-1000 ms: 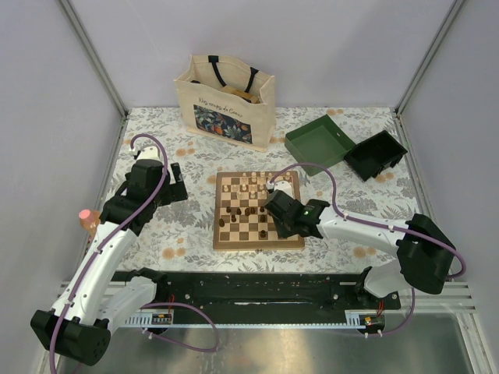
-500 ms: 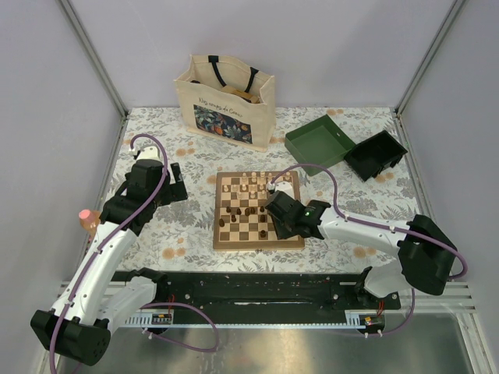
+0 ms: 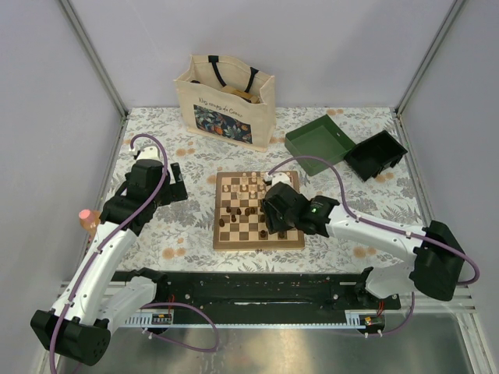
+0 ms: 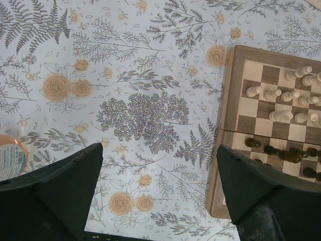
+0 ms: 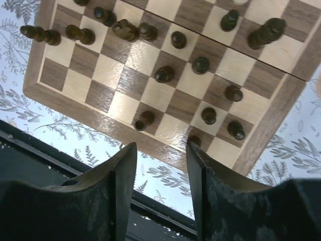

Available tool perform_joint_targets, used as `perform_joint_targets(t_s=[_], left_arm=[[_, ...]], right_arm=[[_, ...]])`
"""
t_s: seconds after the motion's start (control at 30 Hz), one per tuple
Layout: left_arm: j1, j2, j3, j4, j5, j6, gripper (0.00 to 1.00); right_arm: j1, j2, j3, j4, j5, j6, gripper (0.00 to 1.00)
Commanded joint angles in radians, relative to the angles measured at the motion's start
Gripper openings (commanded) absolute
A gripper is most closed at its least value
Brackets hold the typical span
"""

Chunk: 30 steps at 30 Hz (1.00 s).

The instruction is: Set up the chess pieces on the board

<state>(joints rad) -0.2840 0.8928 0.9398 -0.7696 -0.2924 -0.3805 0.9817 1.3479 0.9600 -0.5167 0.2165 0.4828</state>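
Note:
The board (image 3: 257, 245) lies mid-table with pale chess pieces (image 3: 248, 185) along its far rows and dark chess pieces (image 3: 243, 210) scattered over the middle and near rows. My right gripper (image 3: 269, 227) hangs over the board's near right part. In the right wrist view its jaws (image 5: 161, 145) stand open above the near border (image 5: 100, 118) with nothing between them. A dark piece (image 5: 194, 141) stands right by the right fingertip. My left gripper (image 3: 179, 185) is wide open over the tablecloth, left of the board (image 4: 228, 100), and it (image 4: 159, 148) is empty.
A printed tote bag (image 3: 226, 100) stands at the back. A green box (image 3: 318, 140) and a black box (image 3: 376, 153) sit at the back right. A pink-capped bottle (image 3: 88, 220) is at the left edge. The black base rail (image 3: 257, 288) runs along the near side.
My right gripper's jaws have gone from shut to apart, and the gripper has shifted slightly left over the board. The left arm has not moved.

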Motion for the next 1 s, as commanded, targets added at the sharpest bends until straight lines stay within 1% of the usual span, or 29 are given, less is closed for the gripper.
perform_joint_targets(t_s=[0.0, 0.13, 0.27, 0.47, 0.57, 0.77, 0.97], left_arm=[[0.005, -0.009, -0.004, 0.016, -0.014, 0.014, 0.99], [0.003, -0.009, -0.004, 0.016, -0.016, 0.012, 0.99], [0.005, -0.011, -0.004, 0.016, -0.017, 0.014, 0.99], [0.005, -0.011, -0.004, 0.016, -0.014, 0.014, 0.99], [0.005, -0.011, -0.004, 0.018, -0.016, 0.014, 0.99], [0.003, -0.011, -0.004, 0.018, -0.013, 0.014, 0.99], [0.005, -0.009, -0.004, 0.016, -0.013, 0.014, 0.99]], right_arm=[[0.029, 0.066, 0.072, 0.02, -0.052, -0.027, 0.53], [0.057, 0.132, 0.101, 0.02, -0.062, -0.023, 0.54], [0.068, 0.186, 0.123, 0.008, -0.037, 0.002, 0.54], [0.068, 0.229, 0.143, -0.008, -0.019, 0.013, 0.53], [0.068, 0.243, 0.151, -0.009, -0.012, 0.013, 0.52], [0.068, 0.28, 0.184, -0.043, 0.012, 0.011, 0.46], [0.068, 0.3, 0.197, -0.069, 0.023, 0.008, 0.44]])
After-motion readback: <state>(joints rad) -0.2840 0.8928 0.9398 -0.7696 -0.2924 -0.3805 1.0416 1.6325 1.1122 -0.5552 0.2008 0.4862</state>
